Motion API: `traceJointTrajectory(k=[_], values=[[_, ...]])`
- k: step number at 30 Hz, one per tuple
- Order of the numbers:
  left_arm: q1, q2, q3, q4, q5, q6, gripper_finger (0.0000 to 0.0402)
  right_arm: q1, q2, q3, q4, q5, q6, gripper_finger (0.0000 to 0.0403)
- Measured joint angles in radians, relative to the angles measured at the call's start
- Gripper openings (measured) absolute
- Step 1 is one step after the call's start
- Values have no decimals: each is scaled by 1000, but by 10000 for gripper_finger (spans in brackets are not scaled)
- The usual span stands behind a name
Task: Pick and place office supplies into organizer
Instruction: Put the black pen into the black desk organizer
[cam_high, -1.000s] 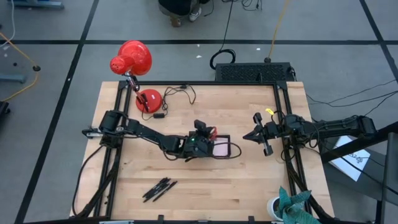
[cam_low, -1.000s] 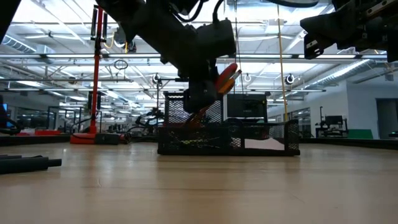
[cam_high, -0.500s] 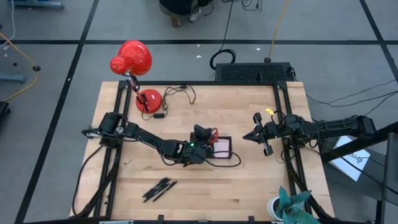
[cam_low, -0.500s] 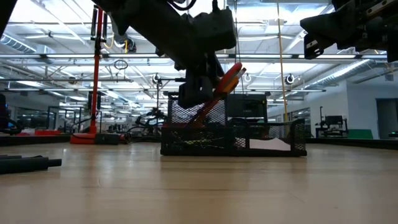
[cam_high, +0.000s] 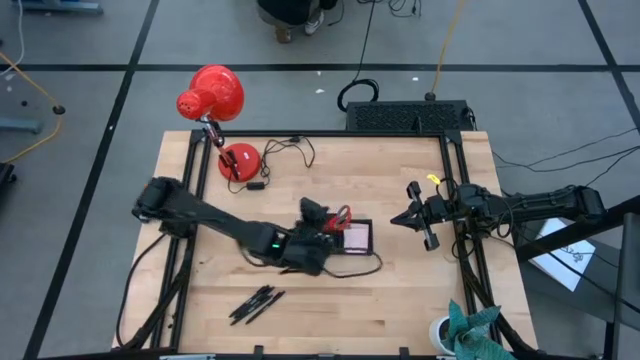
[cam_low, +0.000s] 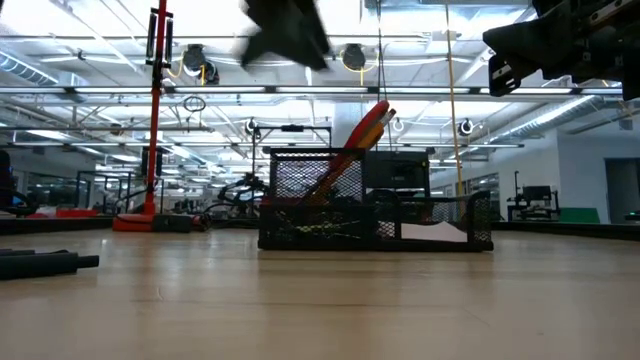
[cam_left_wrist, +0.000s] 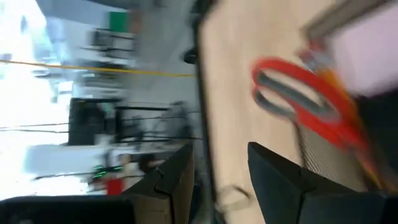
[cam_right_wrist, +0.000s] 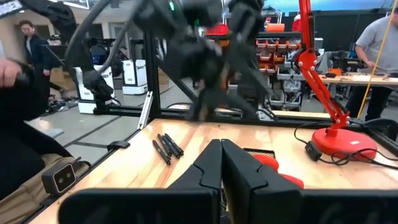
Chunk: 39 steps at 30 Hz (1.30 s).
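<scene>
Two arms in frame.

High view: left end effector (cam_high: 312, 228) sits just beside the organizer (cam_high: 356, 247) at mid-surface; red scissors (cam_high: 338, 218) stand in the organizer's end nearest it. A pink pad (cam_high: 356, 237) lies in the compartment alongside. Black pens (cam_high: 256, 303) lie loose on the surface (cam_high: 400, 300), well apart from the organizer. Right end effector (cam_high: 416, 216) waits at the right edge. A red lamp (cam_high: 212, 95) stands at the far left corner.

Low view: scissors (cam_low: 352, 140) lean tilted, handles up and out over the mesh organizer (cam_low: 372, 215), nothing touching them. Left arm is a blur high above.

Left wrist view: fingers (cam_left_wrist: 277, 174) stand parted with nothing between them; scissors handles (cam_left_wrist: 298, 102) are apart from them, so released.

Right wrist view: right fingers (cam_right_wrist: 214, 168) pressed together, holding nothing. Pens (cam_right_wrist: 165, 147) visible beyond; people in the room behind.

Judgement: scissors and pad placed; pens at least remain. Other items too small to confirm.
</scene>
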Motion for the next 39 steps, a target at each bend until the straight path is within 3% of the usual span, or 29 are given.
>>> traceJointTrajectory(k=[2,4,7,9,11,15,20,24,31,39], values=[[-29,-68,45,-222,101,-136,157,0,1,0,-4,0,5,0],[-51,-143,65,-366,276,-283,157,0,4,0,-11,0,6,0],[-72,-259,60,-426,505,-505,157,2,11,0,-16,0,6,0],[-102,-326,34,-425,590,-629,157,5,18,0,-17,0,6,0],[-159,-369,-5,-431,602,-698,157,5,21,0,-17,0,6,0],[-307,-400,-146,-466,511,-785,156,5,24,0,-15,2,6,0],[-414,-400,-374,-287,462,-1036,156,5,24,0,-11,3,5,0],[-440,-400,-536,-24,524,-1097,156,5,25,0,-11,4,0,0],[-451,-400,-687,15,568,-1296,156,5,33,0,-11,4,-7,0],[-431,-400,-729,226,547,-1231,156,5,37,0,-10,4,-76,0]])
